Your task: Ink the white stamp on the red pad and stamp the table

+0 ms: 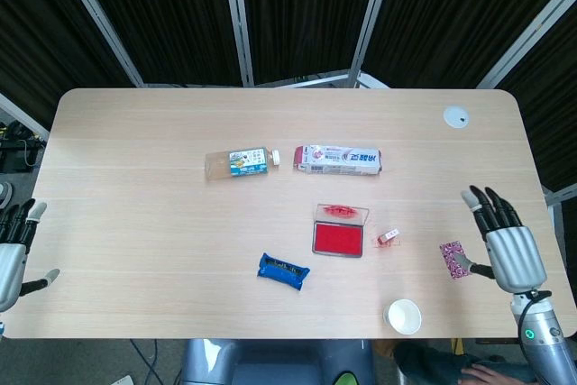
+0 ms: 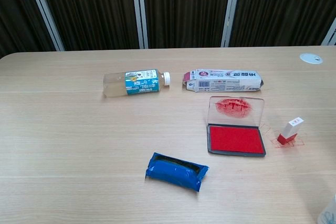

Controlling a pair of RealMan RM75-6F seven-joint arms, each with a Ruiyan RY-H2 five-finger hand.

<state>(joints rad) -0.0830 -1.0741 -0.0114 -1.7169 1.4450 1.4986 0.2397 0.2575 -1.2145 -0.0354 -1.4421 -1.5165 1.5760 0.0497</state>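
The small white plastic stamp with red base (image 2: 290, 130) stands free; it looks light, rigid and tippable, best pinched by its white sides. Both hands' fingers are spread, empty.

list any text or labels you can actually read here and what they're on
Nothing can be read for certain.
Bottle: the blue and white label has print, too small to read.
Long carton: characters and a barcode, blurred.
Blue packet: no legible print.
White stamp, red pad: no text visible.

Counter (image 2: 63, 145): pale matt wood-grain. Bottle (image 2: 135, 83): clear plastic. Pad (image 2: 235, 139): clear glossy lid. Packet (image 2: 176, 171): glossy blue wrapper. Cup (image 1: 403, 316): white paper.
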